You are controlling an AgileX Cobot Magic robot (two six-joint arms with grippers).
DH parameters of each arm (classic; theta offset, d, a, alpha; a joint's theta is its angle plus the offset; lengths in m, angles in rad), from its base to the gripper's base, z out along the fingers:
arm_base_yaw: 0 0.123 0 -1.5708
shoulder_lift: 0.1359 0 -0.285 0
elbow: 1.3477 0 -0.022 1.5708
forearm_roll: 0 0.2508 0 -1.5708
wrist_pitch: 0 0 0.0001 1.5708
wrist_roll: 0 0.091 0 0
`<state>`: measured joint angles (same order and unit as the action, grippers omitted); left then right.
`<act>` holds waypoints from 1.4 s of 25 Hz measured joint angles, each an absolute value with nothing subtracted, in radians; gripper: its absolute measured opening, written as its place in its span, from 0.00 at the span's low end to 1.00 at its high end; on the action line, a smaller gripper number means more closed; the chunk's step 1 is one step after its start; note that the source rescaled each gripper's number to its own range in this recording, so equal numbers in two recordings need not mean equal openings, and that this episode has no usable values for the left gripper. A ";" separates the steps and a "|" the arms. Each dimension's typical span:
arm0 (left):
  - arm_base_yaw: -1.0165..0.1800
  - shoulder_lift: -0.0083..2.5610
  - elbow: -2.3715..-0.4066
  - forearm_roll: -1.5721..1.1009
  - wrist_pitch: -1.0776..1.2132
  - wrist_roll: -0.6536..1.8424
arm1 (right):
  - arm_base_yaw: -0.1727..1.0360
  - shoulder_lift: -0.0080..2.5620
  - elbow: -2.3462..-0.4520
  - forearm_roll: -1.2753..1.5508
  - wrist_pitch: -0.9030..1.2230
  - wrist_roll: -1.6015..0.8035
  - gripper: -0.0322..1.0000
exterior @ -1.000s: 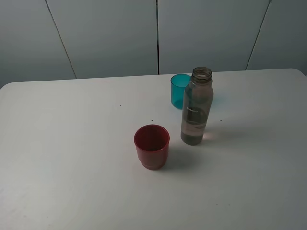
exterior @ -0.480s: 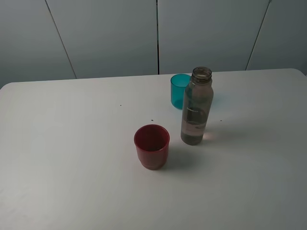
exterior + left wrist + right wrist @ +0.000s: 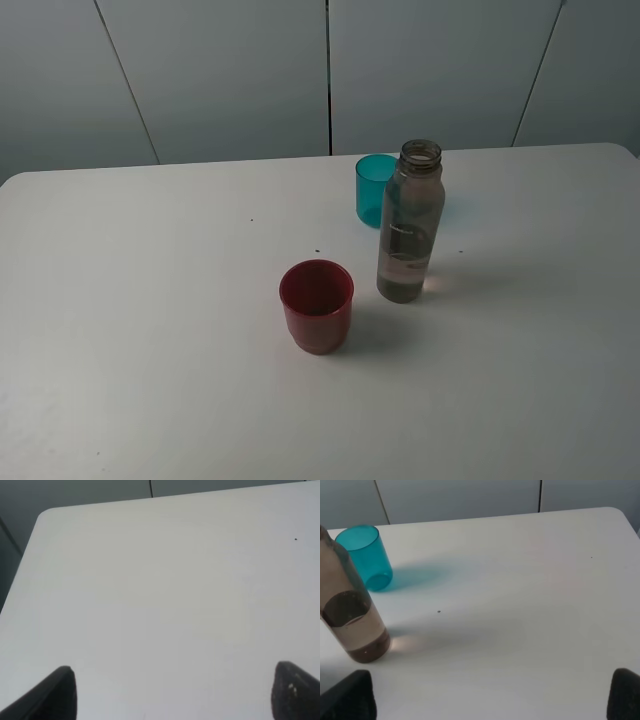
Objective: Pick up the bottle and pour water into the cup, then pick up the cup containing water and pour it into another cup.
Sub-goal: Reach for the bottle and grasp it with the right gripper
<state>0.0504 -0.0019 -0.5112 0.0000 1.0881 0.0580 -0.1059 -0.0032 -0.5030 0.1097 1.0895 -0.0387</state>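
Bottle stands straight up just right of the middle of the surface, a little left of and farther out than the right claw, which is spread wide and empty and is nearer than the left claw, also spread.

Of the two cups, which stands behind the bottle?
The teal cup, slim and translucent, stands behind the bottle; the wider red cup sits nearer the camera, left of it.

L claw tips spread wide, over white table nr corner.
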 joint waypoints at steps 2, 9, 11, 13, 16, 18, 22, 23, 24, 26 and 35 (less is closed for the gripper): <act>0.050 -0.002 -0.511 0.006 1.088 0.058 | -0.104 -0.003 -0.503 0.114 1.090 -0.041 1.00; 0.058 -0.002 -0.511 0.015 1.088 0.058 | -0.100 -0.003 -0.503 0.116 1.090 -0.043 1.00; 0.058 -0.002 -0.511 0.015 1.088 0.058 | -0.100 -0.003 -0.503 0.116 1.090 -0.045 1.00; 0.058 -0.002 -0.511 0.015 1.088 0.058 | -0.100 -0.003 -0.510 0.122 1.111 -0.045 1.00; 0.058 -0.002 -0.511 0.015 1.088 0.058 | -0.100 0.010 -0.557 0.128 1.163 -0.045 1.00; 0.058 -0.002 -0.511 0.015 1.088 0.058 | -0.100 0.061 -0.606 0.136 1.144 -0.041 1.00; 0.058 -0.002 -0.511 0.015 1.088 0.058 | -0.100 0.233 -0.687 0.144 1.007 -0.019 1.00; 0.058 -0.002 -0.511 0.015 1.088 0.058 | -0.097 0.280 -0.700 0.146 0.967 -0.016 1.00; 0.058 -0.002 -0.511 0.015 1.088 0.058 | -0.089 0.324 -0.710 0.154 0.921 -0.013 1.00; 0.058 -0.002 -0.511 0.015 1.088 0.058 | -0.068 0.395 -0.717 0.177 0.826 -0.011 1.00; 0.058 -0.002 -0.511 0.015 1.088 0.058 | 0.198 0.630 -0.719 0.065 0.441 0.145 1.00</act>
